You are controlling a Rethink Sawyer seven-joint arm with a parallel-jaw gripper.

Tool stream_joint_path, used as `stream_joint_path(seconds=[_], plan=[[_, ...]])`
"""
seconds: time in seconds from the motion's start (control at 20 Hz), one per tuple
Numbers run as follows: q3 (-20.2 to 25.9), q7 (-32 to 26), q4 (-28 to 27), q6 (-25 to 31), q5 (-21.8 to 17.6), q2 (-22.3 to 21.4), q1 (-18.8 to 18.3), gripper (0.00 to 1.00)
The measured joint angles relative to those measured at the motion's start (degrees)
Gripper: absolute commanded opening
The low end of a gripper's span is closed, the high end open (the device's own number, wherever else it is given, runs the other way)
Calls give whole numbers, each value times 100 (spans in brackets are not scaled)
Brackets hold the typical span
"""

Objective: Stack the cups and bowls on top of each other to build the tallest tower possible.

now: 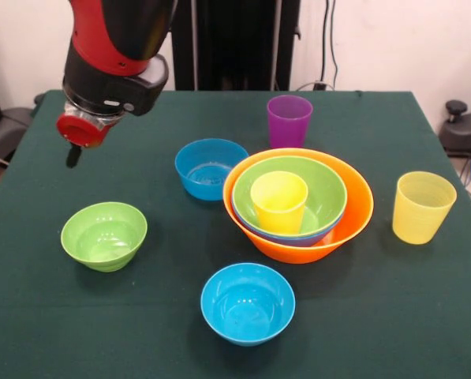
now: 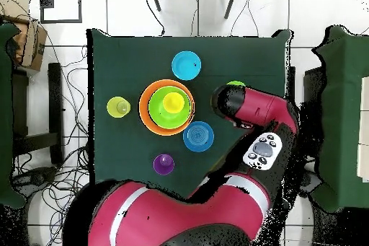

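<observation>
The tower stands right of centre: the orange bowl (image 1: 353,213) (image 2: 145,106) holds a large blue bowl (image 1: 298,237), a green bowl (image 1: 326,185) and the opaque yellow cup (image 1: 278,201) (image 2: 173,102), all upright. Loose around it are a purple cup (image 1: 289,120) (image 2: 163,164), a ribbed pale yellow cup (image 1: 421,207) (image 2: 118,106), two small blue bowls (image 1: 210,168) (image 1: 247,303) and a small green bowl (image 1: 104,235). My gripper (image 1: 75,150) hangs over the cloth at the far left, behind and above the small green bowl, holding nothing that I can see.
A dark green cloth (image 1: 393,316) covers the table. In the overhead view the arm (image 2: 252,113) hides most of the small green bowl (image 2: 236,84). Cables and black stands lie around the table's edges.
</observation>
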Motion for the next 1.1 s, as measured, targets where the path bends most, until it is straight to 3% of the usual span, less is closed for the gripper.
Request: stream_joint_path(seconds=[1.1], plan=[[40, 0, -723, -20, -62, 304, -12, 100]])
